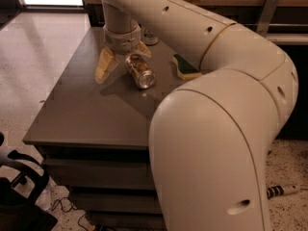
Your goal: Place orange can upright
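— Lying on its side: orange can [140, 71], far half of the grey table [86, 114], one silver end facing near and right. Gripper?
— Gripper [122, 64] sits low over the can's far end, at the tip of the white arm [202, 37]. Fingers [104, 66] spread wide apart, cream-coloured; one juts out left of the can, the other shows on its far-right side. Contact with the can: cannot tell.
— Anything else?
— Green-and-yellow sponge [185, 68] right of the can, apart from it.
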Robot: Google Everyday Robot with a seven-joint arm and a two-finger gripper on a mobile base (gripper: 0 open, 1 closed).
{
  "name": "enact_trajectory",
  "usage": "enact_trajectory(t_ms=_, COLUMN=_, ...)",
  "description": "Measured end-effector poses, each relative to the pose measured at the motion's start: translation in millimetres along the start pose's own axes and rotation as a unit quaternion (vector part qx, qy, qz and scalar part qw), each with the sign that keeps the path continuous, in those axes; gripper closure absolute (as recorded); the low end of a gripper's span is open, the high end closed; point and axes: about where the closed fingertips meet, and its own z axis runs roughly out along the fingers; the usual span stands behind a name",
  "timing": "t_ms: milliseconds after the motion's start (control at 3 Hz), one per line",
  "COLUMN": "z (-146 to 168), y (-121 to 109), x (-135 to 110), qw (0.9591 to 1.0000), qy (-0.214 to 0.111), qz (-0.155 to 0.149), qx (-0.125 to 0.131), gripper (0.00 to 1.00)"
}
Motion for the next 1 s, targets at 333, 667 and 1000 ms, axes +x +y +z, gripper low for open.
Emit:
enact_trajectory(t_ms=333, z=13, y=-9, x=4, qw=0.9997, qy=0.008, qz=0.018, qx=-0.014, gripper=0.00)
enact_trajectory(t_ms=667, z=23, y=-31, x=9, qw=0.9986, qy=0.011, qz=0.048, qx=-0.019, gripper=0.19)
enact_trajectory(t_ms=1000, z=25, y=-30, x=6, qw=0.9987, qy=0.008, qz=0.046, qx=-0.019, gripper=0.41)
